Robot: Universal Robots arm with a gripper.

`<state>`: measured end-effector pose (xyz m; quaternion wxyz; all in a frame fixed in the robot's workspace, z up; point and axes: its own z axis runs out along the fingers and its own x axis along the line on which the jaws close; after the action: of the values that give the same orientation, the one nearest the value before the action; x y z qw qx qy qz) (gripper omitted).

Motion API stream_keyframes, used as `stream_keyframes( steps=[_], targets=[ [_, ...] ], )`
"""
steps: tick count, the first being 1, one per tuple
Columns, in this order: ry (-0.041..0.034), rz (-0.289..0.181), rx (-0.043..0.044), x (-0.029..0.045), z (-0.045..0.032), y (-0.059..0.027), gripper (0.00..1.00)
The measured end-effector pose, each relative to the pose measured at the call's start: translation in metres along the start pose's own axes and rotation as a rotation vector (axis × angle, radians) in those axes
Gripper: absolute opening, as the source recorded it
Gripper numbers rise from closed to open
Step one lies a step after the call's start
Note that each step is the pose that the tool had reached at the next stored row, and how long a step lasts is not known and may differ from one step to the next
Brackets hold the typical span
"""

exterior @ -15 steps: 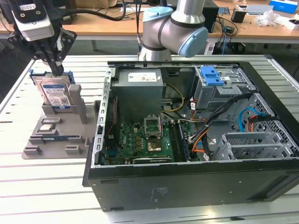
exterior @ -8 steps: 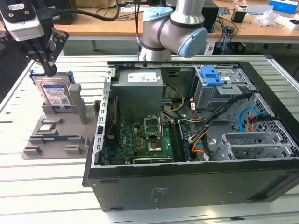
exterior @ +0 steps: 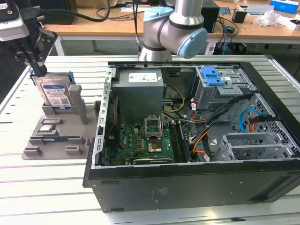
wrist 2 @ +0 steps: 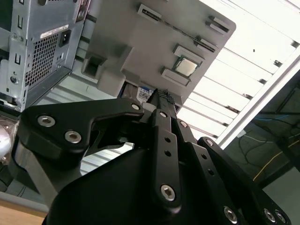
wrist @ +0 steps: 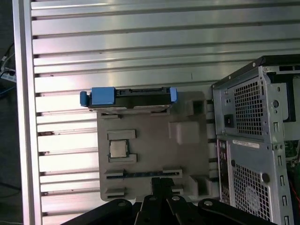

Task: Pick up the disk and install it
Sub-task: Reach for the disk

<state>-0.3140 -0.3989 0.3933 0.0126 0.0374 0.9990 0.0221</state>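
Gripper [wrist: 161, 181]: jaws looked together w/ nothing between them, I think; wrist cam angle was poor.
Disk [exterior: 55, 93]: stood on edge in the grey holder [exterior: 61, 133], near the gripper, not gripped.
PC case [exterior: 187, 176]: lay open at the exterior view's right of the holder.
Progress: I judged pick & install both left to do.

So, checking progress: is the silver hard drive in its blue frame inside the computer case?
Out. The silver, blue-framed hard drive stands on edge in the grey plastic fixture beside the open black computer case.
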Motion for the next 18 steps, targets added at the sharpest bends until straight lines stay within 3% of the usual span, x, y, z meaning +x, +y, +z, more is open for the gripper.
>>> stream_keyframes(
  steps=[18],
  targets=[
    [0.0,0.0,0.0,0.0347,-0.0009,-0.0026,0.11]
  ],
)
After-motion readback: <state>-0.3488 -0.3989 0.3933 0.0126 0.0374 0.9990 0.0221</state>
